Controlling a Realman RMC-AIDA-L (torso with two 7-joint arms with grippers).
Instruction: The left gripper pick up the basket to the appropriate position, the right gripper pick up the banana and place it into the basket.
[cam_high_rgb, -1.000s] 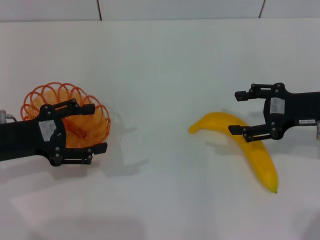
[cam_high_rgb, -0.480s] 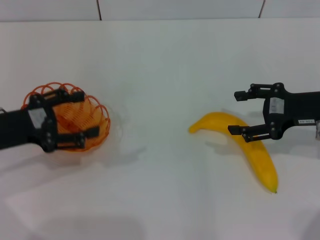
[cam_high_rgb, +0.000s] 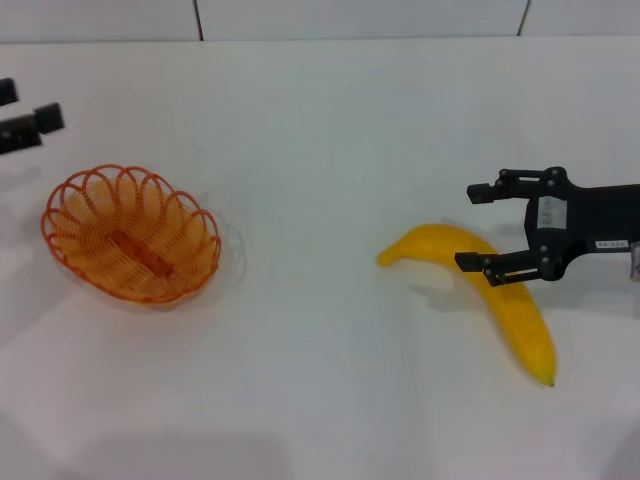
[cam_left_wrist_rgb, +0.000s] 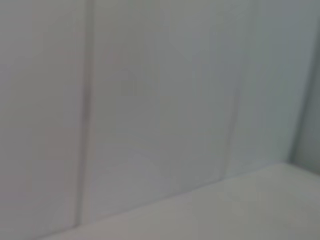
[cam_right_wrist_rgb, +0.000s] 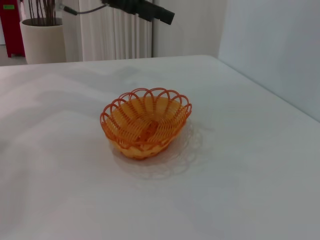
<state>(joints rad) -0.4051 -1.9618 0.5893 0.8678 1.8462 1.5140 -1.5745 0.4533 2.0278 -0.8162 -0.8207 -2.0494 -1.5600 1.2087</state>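
The orange wire basket (cam_high_rgb: 130, 235) stands alone on the white table at the left; it also shows in the right wrist view (cam_right_wrist_rgb: 145, 125). My left gripper (cam_high_rgb: 25, 108) is up at the far left edge, behind the basket and apart from it; only its two black fingertips show, spread apart and empty. It also shows far off in the right wrist view (cam_right_wrist_rgb: 142, 9). The yellow banana (cam_high_rgb: 515, 310) lies on the table at the right. My right gripper (cam_high_rgb: 483, 226) is open over the banana's middle, one finger across it. The left wrist view shows no task object.
The white table (cam_high_rgb: 320, 130) meets a tiled wall at the back. In the right wrist view a potted plant (cam_right_wrist_rgb: 40, 35) and a white curtain (cam_right_wrist_rgb: 115, 35) stand beyond the table's far side.
My left gripper has pulled away from over the basket, up and to the left. The basket has not moved and now stands free. The right gripper and banana have not moved.
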